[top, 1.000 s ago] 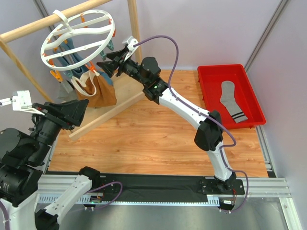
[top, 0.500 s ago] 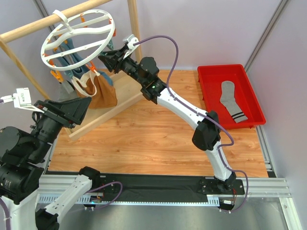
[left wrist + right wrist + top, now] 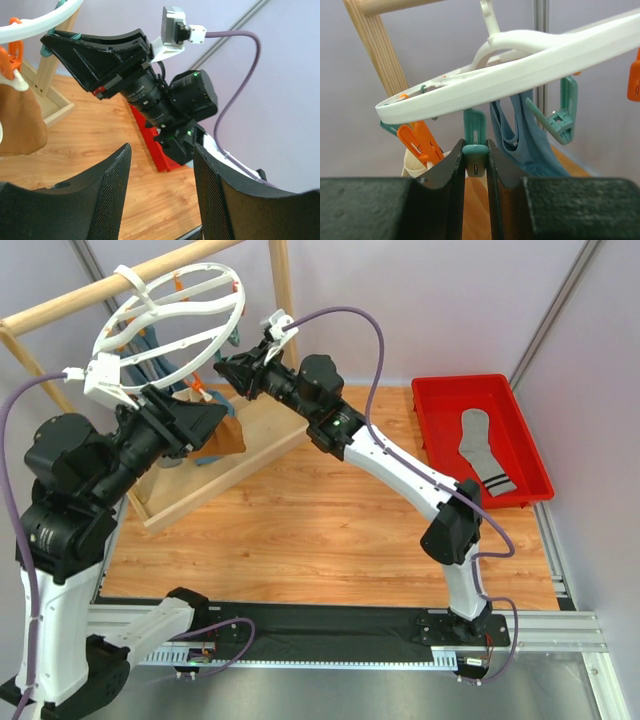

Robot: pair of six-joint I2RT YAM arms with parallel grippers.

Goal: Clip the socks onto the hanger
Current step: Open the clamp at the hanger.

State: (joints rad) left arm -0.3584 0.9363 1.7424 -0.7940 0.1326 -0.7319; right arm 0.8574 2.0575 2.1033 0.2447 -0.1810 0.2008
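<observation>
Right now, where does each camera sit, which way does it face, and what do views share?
Top external: above, behind the bases, looking down on both arms, the hanger, a sock in the red tray.
Left wrist: looks past the open left gripper at the right gripper.
Right wrist: looks up at the hanger, its fingers pinching a teal clip.
All three show the hanger.

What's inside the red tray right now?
One grey sock lies flat in the red tray, its striped cuff at the near end. No second sock shows there. Whether another lies hidden under this one cannot be told.
</observation>
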